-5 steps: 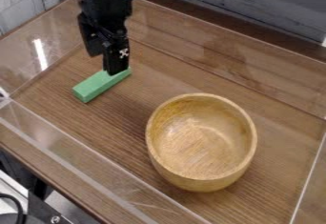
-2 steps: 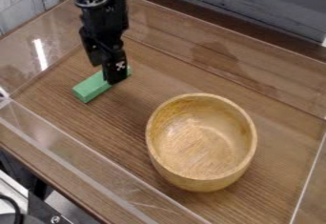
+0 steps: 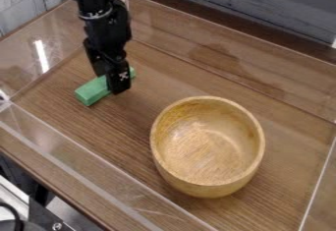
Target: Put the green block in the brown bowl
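Note:
The green block (image 3: 90, 92) lies flat on the wooden table at the left, a short bright bar partly covered by the gripper. My black gripper (image 3: 110, 81) hangs straight down over the block's far end, its jaws open and reaching down around that end. I cannot tell whether the fingers touch the block. The brown bowl (image 3: 207, 144), large, round and light wood, sits empty to the right, well apart from the block and the gripper.
A transparent wall (image 3: 92, 176) runs along the table's front and side edges. A grey plank wall (image 3: 250, 4) stands at the back. The wooden table surface (image 3: 210, 63) stretches between the gripper and the bowl.
The gripper has moved left and down onto the block's far end, staying open. The block and the bowl have not moved.

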Robot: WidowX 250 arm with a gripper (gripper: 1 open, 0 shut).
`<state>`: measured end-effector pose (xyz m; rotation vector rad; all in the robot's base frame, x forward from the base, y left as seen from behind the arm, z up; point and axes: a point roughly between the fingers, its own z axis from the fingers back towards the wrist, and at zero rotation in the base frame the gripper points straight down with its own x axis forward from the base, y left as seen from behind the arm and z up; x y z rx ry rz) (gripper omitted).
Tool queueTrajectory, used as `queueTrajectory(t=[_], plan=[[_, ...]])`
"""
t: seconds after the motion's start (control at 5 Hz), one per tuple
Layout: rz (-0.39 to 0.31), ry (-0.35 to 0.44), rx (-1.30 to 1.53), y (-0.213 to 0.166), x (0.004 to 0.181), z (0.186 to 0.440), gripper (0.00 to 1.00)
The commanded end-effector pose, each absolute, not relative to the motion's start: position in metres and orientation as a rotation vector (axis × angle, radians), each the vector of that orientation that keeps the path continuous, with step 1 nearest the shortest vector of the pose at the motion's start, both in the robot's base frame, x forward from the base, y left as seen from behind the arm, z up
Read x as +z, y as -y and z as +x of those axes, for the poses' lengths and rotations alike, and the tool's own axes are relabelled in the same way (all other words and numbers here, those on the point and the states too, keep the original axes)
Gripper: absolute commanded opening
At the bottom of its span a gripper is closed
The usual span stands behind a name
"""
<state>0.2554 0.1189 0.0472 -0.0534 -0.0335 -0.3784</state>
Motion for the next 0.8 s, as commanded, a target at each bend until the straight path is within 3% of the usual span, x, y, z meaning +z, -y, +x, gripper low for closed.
queueTrajectory(t=[0.0,0.6], plan=[[-0.023,0.085,-0.364,-0.1291,0.0572,0.2682,1.0],[-0.04,0.078,-0.353,-0.1319,0.0473,0.2753,1.0]])
